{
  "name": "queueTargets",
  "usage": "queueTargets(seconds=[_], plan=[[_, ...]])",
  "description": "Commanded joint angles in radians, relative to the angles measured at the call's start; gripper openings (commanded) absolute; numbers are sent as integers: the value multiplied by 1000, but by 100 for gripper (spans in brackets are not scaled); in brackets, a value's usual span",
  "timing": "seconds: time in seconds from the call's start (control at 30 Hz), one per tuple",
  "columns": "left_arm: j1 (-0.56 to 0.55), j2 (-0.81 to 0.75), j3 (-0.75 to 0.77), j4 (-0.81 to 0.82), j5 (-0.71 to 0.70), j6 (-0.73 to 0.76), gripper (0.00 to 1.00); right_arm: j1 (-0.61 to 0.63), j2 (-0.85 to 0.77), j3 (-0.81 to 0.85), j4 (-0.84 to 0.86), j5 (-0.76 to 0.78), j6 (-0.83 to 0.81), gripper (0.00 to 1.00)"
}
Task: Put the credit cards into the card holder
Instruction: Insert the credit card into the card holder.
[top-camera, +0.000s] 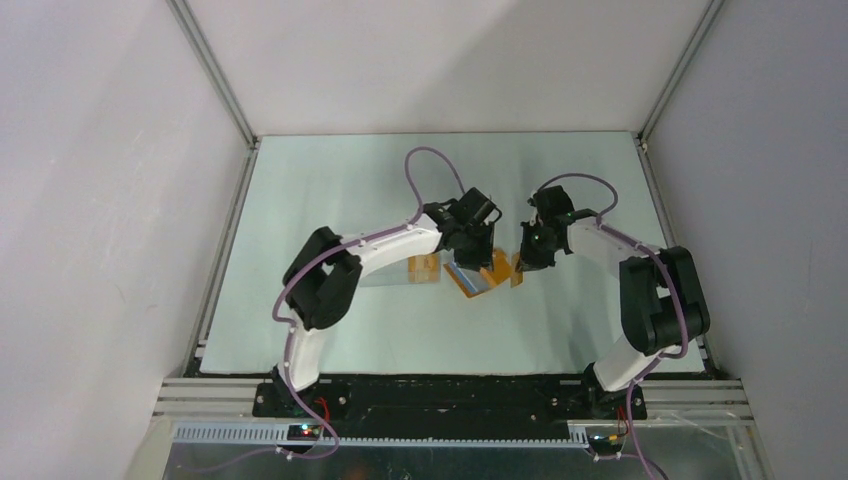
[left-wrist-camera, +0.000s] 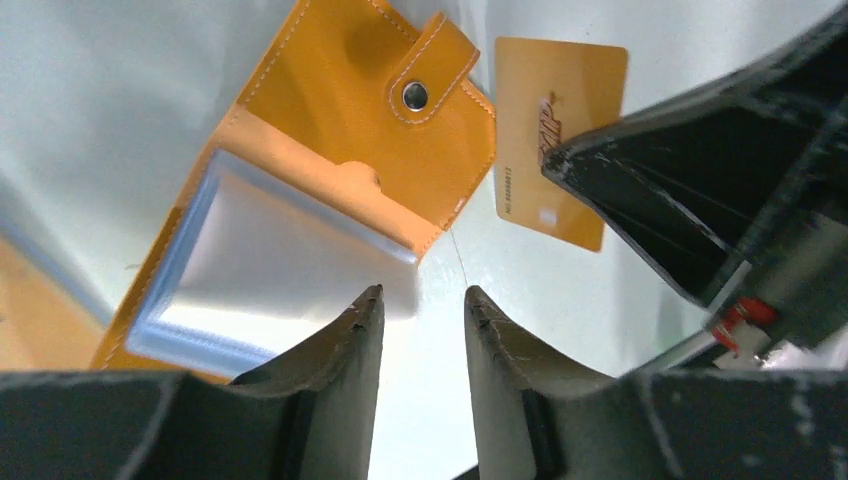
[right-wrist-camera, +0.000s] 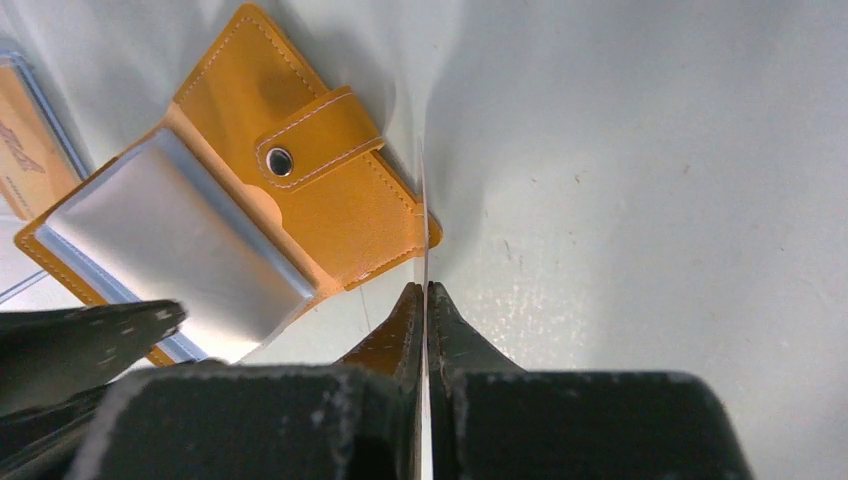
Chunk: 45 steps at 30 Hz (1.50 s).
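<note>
The card holder (left-wrist-camera: 330, 100) lies open on the table, its orange flap with the tab clasp (left-wrist-camera: 414, 96) turned up and a pale blue-edged inner panel (left-wrist-camera: 270, 265) showing. It also appears in the right wrist view (right-wrist-camera: 340, 200) and from above (top-camera: 482, 280). My right gripper (right-wrist-camera: 422, 288) is shut on a credit card (right-wrist-camera: 425, 220), seen edge-on there and face-on from the left wrist (left-wrist-camera: 560, 140), just right of the card holder. My left gripper (left-wrist-camera: 422, 292) hovers open over the holder, nothing between its fingers.
Left of the card holder lies a clear plastic case (right-wrist-camera: 50, 130) with another tan card (top-camera: 424, 268) in it. Both arms meet over the table's middle (top-camera: 500, 250). Grey walls and metal rails enclose the pale table (top-camera: 330, 190).
</note>
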Motion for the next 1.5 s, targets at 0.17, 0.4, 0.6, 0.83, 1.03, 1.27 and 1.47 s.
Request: queueTargets(seconds=[0.17,0.4,0.6,0.83,1.03,1.27,1.47], plan=[[80,-192,-139,19,-9,4,41,9,38,11,59,-66,-7,0],[86,-254,-244,27,-44,-6,38,29,48,11,60,-83,2,0],[86,-228,-253,41,-39,-6,28,34,62,12,59,-85,0,0],[86,-172,-220,43,-36,-6,25,37,68,12,61,-94,1,0],[85,-153,-183,44,-23,0,27,40,70,12,58,-103,-1,0],[83,-120,-146,47,-8,-3,33,49,68,12,56,-113,2,0],[82,-42,-97,54,18,0,34,49,57,11,53,-121,3,0]])
